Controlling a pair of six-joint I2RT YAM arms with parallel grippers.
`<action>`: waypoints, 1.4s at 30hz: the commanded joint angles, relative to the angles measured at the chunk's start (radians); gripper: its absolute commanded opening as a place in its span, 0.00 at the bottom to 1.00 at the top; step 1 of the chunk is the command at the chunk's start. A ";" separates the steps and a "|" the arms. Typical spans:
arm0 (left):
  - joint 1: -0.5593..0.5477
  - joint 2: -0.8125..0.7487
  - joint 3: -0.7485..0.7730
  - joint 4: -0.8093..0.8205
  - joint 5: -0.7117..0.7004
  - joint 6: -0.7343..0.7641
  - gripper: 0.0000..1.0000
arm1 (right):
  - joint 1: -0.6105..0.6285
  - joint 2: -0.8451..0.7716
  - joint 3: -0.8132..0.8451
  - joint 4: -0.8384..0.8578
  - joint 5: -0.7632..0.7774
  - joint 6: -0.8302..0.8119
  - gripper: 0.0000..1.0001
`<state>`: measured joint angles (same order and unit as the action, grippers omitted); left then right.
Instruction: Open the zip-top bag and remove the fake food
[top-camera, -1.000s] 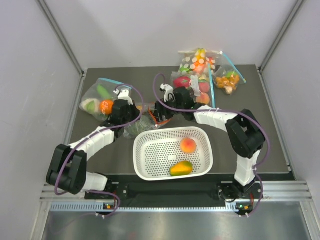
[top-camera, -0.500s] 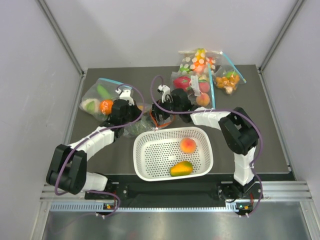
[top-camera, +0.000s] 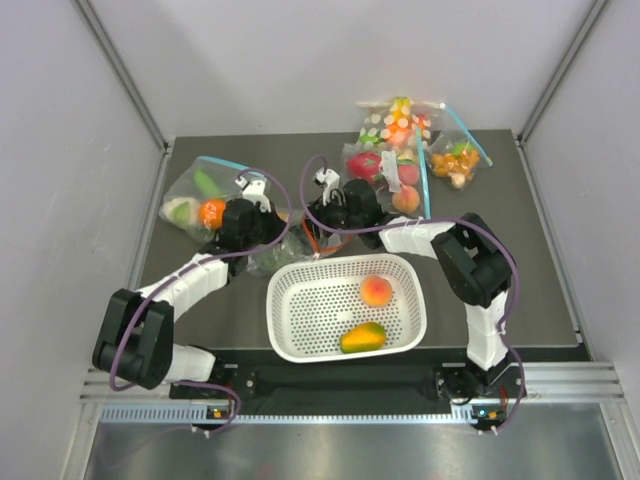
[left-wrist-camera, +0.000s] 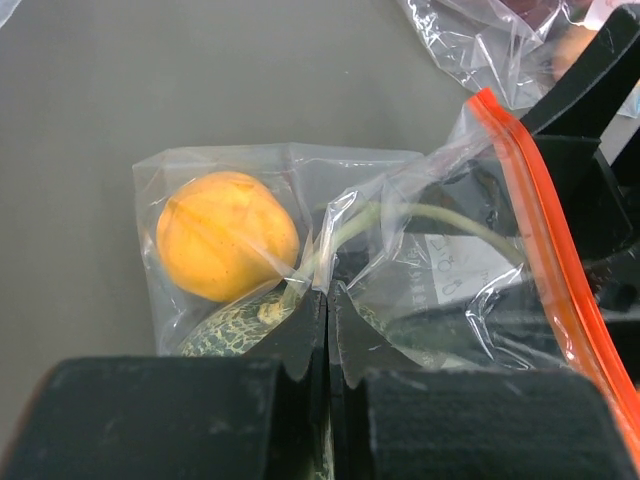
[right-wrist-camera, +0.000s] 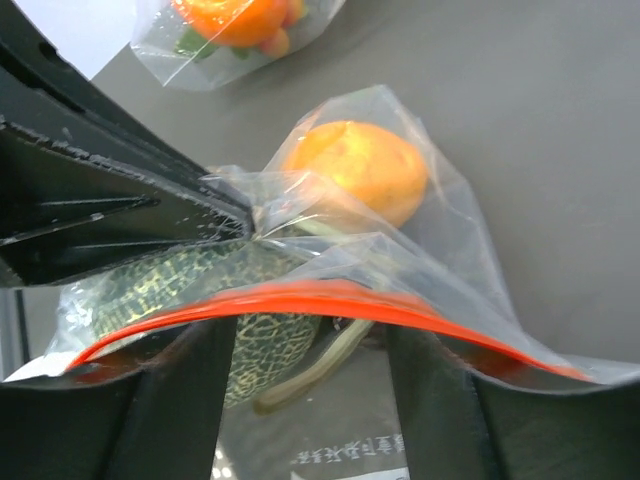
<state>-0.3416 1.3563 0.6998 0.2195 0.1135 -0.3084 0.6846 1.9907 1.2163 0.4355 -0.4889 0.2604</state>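
Note:
The zip-top bag (left-wrist-camera: 400, 250) is clear with a red-orange zip strip (left-wrist-camera: 545, 250). It lies on the table just behind the basket, between my two grippers (top-camera: 290, 240). It holds a small orange (left-wrist-camera: 228, 235) and a dark green netted melon (left-wrist-camera: 235, 322). My left gripper (left-wrist-camera: 328, 300) is shut on a fold of the bag's plastic by the melon. My right gripper (right-wrist-camera: 310, 340) is open at the bag's mouth. The red strip (right-wrist-camera: 300, 298) arches across its two fingers. The melon (right-wrist-camera: 190, 285) and orange (right-wrist-camera: 360, 170) lie just beyond. A peach (top-camera: 376, 290) and a mango (top-camera: 362, 336) lie in the basket.
The white perforated basket (top-camera: 290, 330) stands at the front middle. A blue-zipped bag of toy food (top-camera: 195, 195) lies at the back left. Further blue-zipped bags (top-camera: 395, 125) (top-camera: 455, 160) lie at the back right, close behind my right arm.
My right gripper has moved left, closing in on the bag's mouth and my left gripper. The left arm has held its grip and hardly moved.

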 joint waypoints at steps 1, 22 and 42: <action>-0.005 -0.032 -0.020 0.014 0.052 0.012 0.00 | 0.010 0.005 0.000 0.100 0.019 -0.049 0.56; -0.007 -0.063 -0.025 -0.012 0.029 0.029 0.03 | 0.010 -0.015 -0.080 0.198 0.168 -0.050 0.00; 0.024 -0.102 -0.051 -0.009 0.006 -0.018 0.22 | 0.007 -0.266 -0.259 0.102 0.361 -0.082 0.00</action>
<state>-0.3248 1.2713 0.6598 0.1795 0.1127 -0.3214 0.6849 1.8084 0.9672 0.5373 -0.1925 0.2035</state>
